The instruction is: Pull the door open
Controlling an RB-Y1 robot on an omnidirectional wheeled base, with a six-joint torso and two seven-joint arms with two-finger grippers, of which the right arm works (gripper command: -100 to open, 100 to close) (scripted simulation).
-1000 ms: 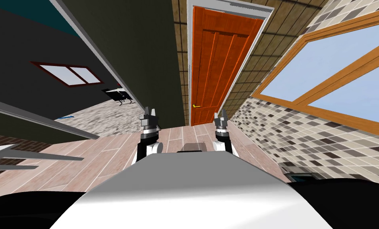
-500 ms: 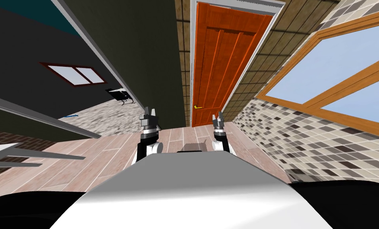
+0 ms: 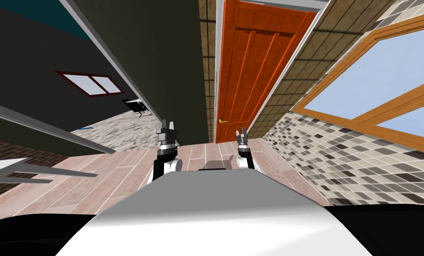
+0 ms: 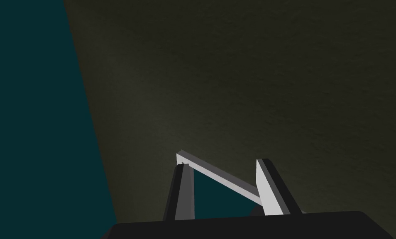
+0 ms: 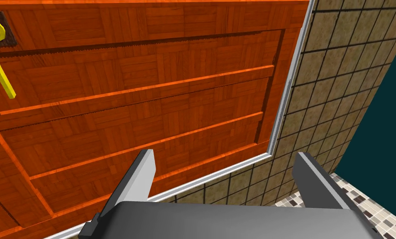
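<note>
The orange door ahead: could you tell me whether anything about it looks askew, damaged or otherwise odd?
Nothing stands out. The orange door appears flush in its grey frame, panels intact, yellow handle in place. Its lean in the head view is the camera's, shared by the tiled wall.

**pixelpete:** Head view was bright and flat, the window (image 3: 384, 62) a pale blue, and the wide lens splayed everything out toward the corners.

**rigwatcher:** Left wrist's was murky tho, just a dim olive wall (image 4: 255, 83). The right's showed the orange door (image 5: 130, 103) crisp, with saw-toothed shadows in its grooves.
</note>
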